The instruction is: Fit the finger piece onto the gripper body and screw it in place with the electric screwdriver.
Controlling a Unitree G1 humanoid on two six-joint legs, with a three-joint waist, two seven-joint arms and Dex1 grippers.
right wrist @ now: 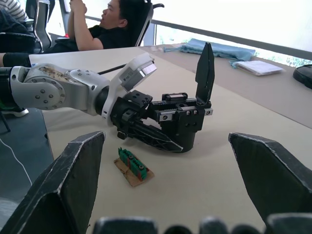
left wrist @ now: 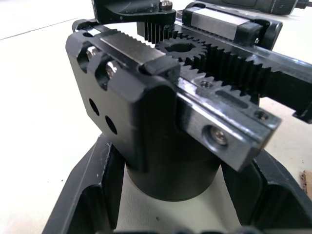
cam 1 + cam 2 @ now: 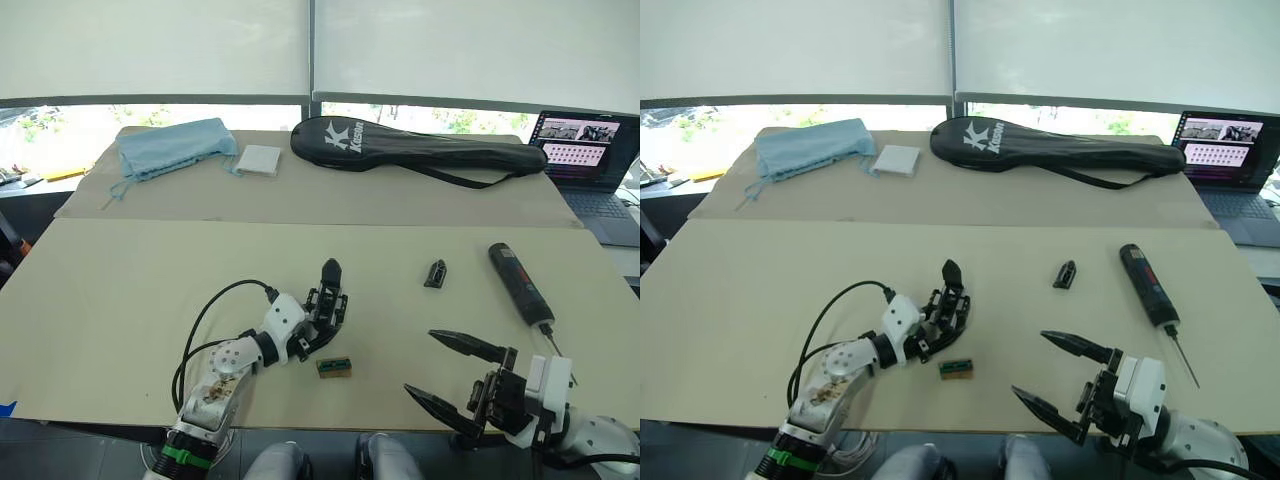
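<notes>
A: Left gripper point(image 3: 322, 318) clamping the body point(image 1: 181, 121) by its round base, fingers closed on it, near centre of the surface point(image 3: 120, 290).

B: Right gripper point(image 3: 452, 375) gaping, fingers wide. Piece point(image 3: 435, 273) lying at twelve o'clock of it, screwdriver point(image 3: 520, 283) at one. Probably light, rigid, slick; pinching the flat flanks.

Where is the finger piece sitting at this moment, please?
In the left eye view the finger piece lies on the table's right half, between the left gripper holding the gripper body and the electric screwdriver.
</notes>
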